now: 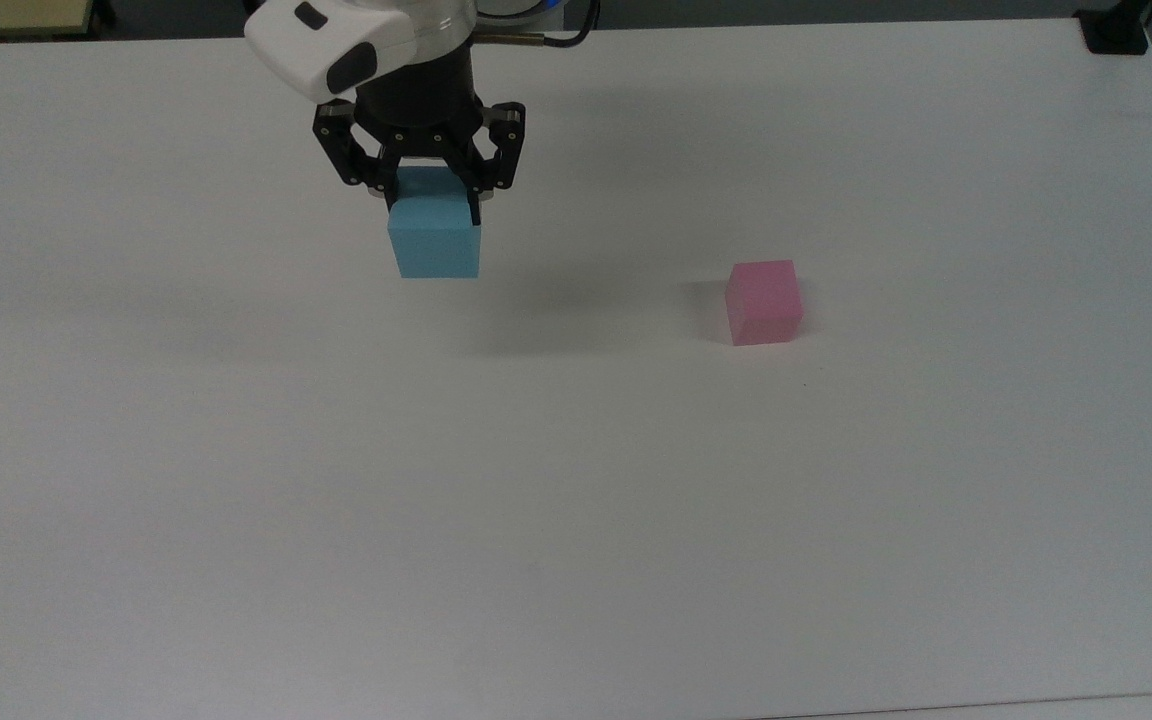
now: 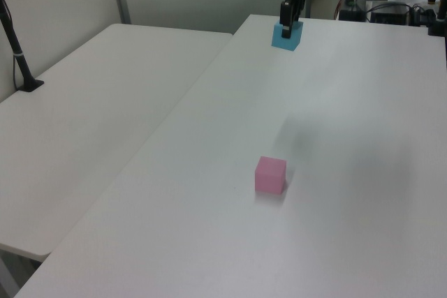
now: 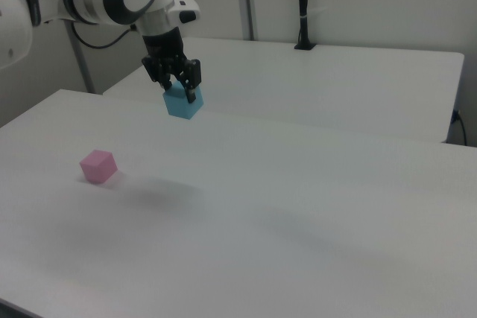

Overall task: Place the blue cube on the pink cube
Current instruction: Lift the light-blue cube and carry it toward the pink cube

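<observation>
Gripper (image 1: 433,205) pinches the blue cube (image 1: 434,241), visibly airborne in the right view; pink cube (image 1: 763,300) apart.

Left view: the gripper (image 2: 286,24) clamps the blue cube (image 2: 288,35) from above, lifted off the white table (image 2: 363,144). The pink cube (image 2: 270,174) rests on the table well apart from the gripper, nearer the camera.

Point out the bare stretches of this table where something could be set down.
Nearly all the table is bare: the whole near half in the top view, and the stretch between the pink cube and the lifted blue cube. Only the gripper crowds the far edge.
</observation>
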### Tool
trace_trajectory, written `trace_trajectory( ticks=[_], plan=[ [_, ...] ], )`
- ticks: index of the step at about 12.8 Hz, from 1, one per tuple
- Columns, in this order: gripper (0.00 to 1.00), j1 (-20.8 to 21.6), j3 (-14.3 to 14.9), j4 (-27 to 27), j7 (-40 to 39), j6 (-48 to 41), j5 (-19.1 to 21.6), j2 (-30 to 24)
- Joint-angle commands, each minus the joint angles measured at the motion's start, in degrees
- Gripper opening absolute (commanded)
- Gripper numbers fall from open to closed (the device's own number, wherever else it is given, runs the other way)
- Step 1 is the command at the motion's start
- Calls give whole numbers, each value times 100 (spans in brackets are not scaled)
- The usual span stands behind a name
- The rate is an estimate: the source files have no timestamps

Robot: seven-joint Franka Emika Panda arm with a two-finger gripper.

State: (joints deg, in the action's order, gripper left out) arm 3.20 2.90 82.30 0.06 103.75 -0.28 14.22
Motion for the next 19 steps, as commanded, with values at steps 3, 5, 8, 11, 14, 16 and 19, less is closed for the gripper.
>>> trace_trajectory(
  ticks=[3,5,8,11,14,16,19],
  plan=[
    [33,216,-367,102,177,-276,107,-366],
    [33,408,-772,146,748,-312,63,-481],
    [33,1145,-958,155,1722,-303,46,-534],
    [33,1796,-958,217,2304,-224,-68,-289],
    [33,1965,-958,164,2622,-224,-192,-42],
    [33,1965,-958,155,2622,-224,-200,54],
    [33,1974,-958,164,2640,-145,-393,554]
  ],
)
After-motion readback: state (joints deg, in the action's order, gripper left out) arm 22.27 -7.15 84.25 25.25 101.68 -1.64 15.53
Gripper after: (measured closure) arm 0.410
